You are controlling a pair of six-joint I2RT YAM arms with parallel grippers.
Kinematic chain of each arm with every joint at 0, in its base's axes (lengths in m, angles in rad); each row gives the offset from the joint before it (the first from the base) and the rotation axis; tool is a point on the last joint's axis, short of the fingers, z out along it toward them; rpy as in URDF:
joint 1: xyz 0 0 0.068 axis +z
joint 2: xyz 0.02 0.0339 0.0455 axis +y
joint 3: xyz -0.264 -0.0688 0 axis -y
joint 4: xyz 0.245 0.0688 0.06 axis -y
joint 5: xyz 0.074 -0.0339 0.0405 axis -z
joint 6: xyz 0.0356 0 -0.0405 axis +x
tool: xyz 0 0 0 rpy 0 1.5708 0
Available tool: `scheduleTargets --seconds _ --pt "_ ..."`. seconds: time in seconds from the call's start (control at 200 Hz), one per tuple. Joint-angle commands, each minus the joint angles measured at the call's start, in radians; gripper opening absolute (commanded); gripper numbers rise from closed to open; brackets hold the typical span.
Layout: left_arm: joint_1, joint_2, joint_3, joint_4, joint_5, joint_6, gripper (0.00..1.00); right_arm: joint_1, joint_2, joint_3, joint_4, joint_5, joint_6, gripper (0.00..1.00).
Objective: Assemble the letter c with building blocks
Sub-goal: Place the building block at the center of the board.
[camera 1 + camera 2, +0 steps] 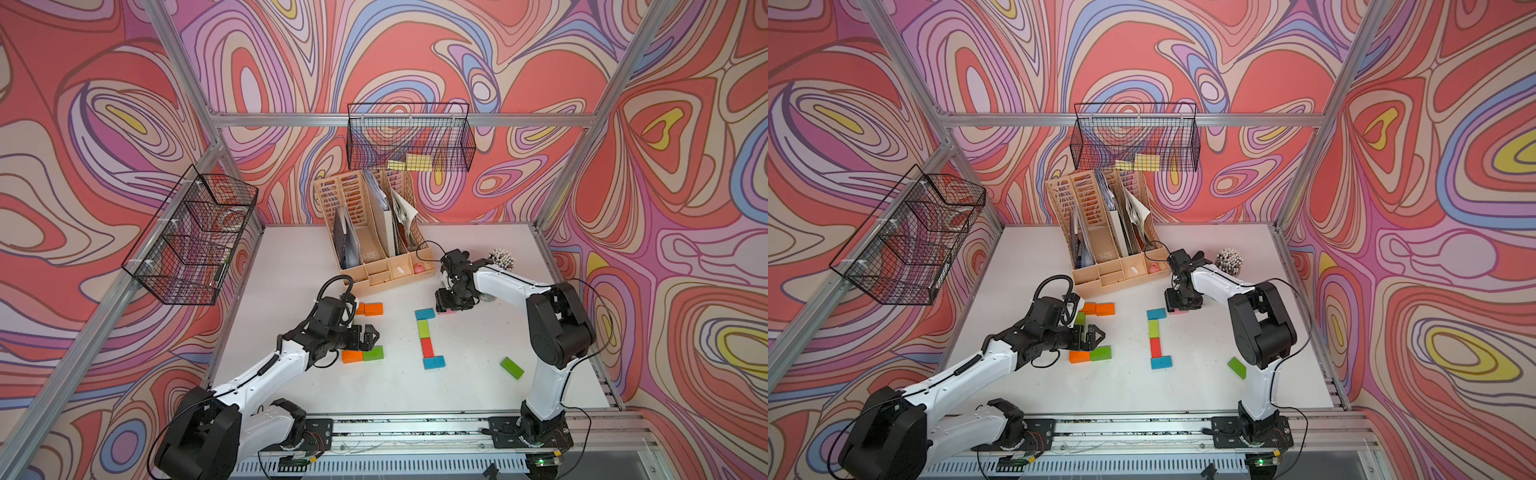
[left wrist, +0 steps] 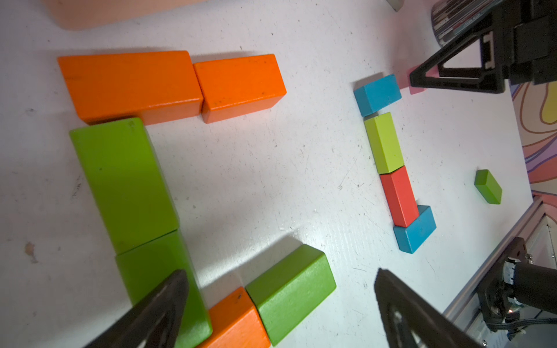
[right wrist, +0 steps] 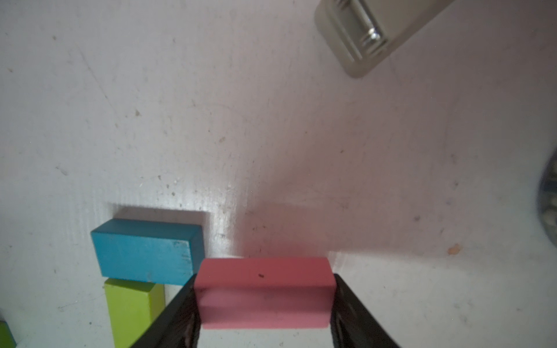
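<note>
My right jaws are clamped partway shut on the short ends of the pink block (image 3: 265,271), down near the tabletop (image 1: 291,266) and just beside the end of the upper blue block (image 3: 144,251). That one heads a column of lime block (image 1: 424,329), red block (image 1: 427,347) and lower blue block (image 1: 434,362). My left jaws gape wide and empty above an orange block (image 1: 352,356) and a green block (image 1: 373,353).

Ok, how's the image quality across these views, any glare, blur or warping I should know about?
Both top views: wide-angle warping, the frame posts splay outward. Left wrist: bright glare on the table, and the near fingertips are blurred. Right wrist: soft focus overall, a pinkish cast on the table past the pink block, and the stapler is a blur.
</note>
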Motion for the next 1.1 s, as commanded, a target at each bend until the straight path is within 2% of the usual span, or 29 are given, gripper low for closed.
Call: scheduleTargets --seconds 0.0,1.092 --pt "-0.006 -0.01 0.022 0.014 0.011 0.013 0.99 -0.002 0.019 0.011 0.028 -0.013 0.012 0.59" --pt "-0.006 0.004 0.023 0.014 0.004 0.017 0.99 -0.002 0.055 0.017 0.03 -0.017 0.016 0.7"
